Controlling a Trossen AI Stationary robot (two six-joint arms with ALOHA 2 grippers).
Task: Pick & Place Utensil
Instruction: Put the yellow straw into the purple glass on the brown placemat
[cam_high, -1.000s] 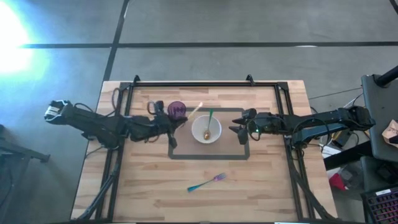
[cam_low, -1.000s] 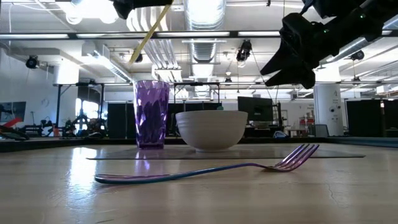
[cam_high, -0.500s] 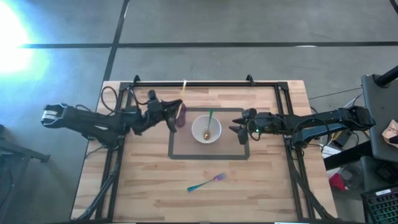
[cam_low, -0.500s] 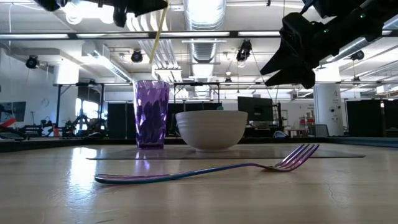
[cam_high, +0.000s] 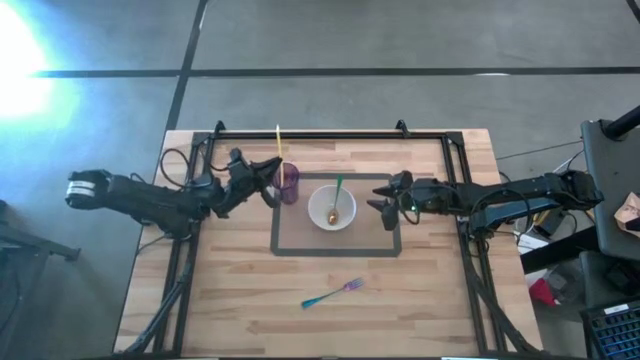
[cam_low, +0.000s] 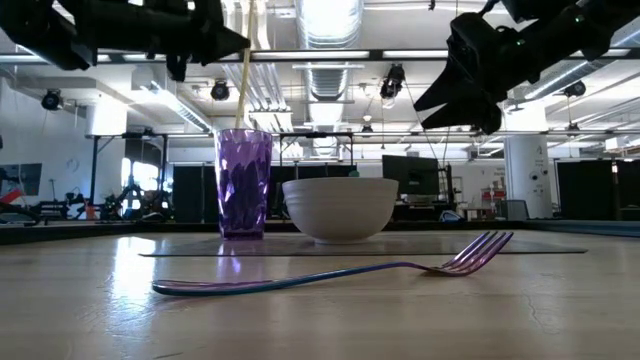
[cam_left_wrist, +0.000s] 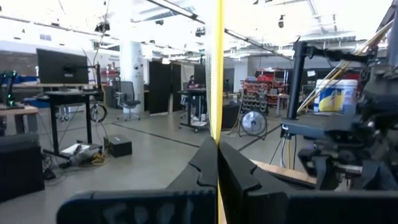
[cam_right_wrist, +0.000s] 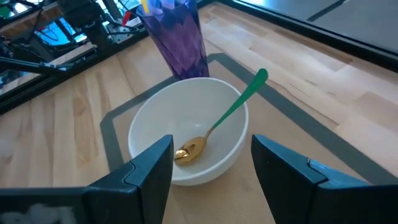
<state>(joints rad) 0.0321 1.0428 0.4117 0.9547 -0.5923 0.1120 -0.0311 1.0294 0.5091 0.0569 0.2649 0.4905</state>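
A thin yellow utensil (cam_high: 279, 150) stands nearly upright over the purple cup (cam_high: 289, 184) at the mat's far left corner. Its lower end is at the cup's mouth (cam_low: 238, 126). My left gripper (cam_high: 268, 187) is shut on it beside the cup's left side. A white bowl (cam_high: 332, 207) on the grey mat (cam_high: 300, 245) holds a gold spoon with a green handle (cam_right_wrist: 239, 102), which leans on the bowl's rim. My right gripper (cam_high: 381, 209) hovers open just right of the bowl and holds nothing. A blue-purple fork (cam_high: 332, 293) lies flat on the wood near the table's front edge. My left gripper pinches the yellow utensil's slim shaft (cam_left_wrist: 217, 124) between its two fingers, partway along its length. The fingers come roughly level from the table's left and lie across the shaft. The utensil is upright and off the table, with its lower end at the cup's rim.
A black frame (cam_high: 310, 133) runs round the table's far and side edges. Bare wood lies around the fork (cam_low: 340, 272) in front of the mat.
My left gripper has drawn back toward the table's left and sunk a little, tipping as it went. The yellow utensil has swung from leaning toward the bowl to nearly upright. Its lower end has come down to the cup's mouth.
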